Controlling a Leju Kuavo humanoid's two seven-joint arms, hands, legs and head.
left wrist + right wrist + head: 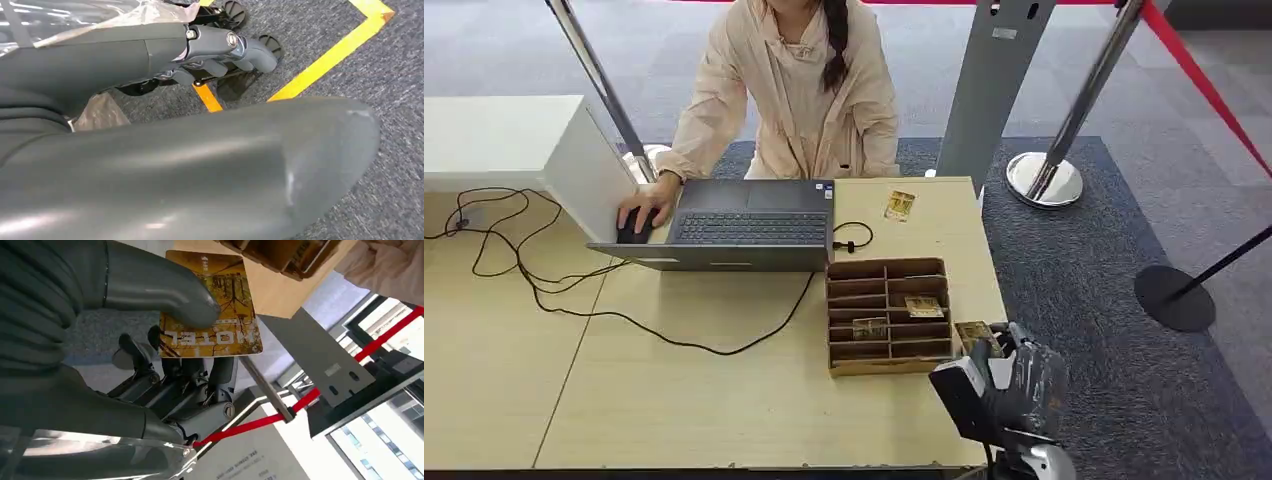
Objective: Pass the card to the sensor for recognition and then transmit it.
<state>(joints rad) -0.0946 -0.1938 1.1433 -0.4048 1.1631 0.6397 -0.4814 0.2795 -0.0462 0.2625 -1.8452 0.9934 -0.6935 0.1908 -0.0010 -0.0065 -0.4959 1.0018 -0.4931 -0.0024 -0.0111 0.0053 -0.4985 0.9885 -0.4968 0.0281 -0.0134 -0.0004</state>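
Note:
My right hand (1009, 385) is off the table's front right corner, just right of the brown divided box (889, 365). It pinches a yellow hotel card (977, 335) between thumb and fingers. The right wrist view shows the thumb (165, 292) pressed on the card (235, 335), with dark fingers underneath. Two more cards (924, 306) lie in the box's compartments. Another card (899, 205) lies flat on the table beyond the box. My left hand (150, 150) hangs over the carpet holding nothing, its fingers (215, 50) loosely apart.
A person sits behind the table with a hand on a mouse (639, 215) beside an open laptop (744, 225). Black cables (574, 300) trail over the left of the table. A white cabinet (514, 140) stands far left. Stanchion bases (1044, 180) stand on the carpet at right.

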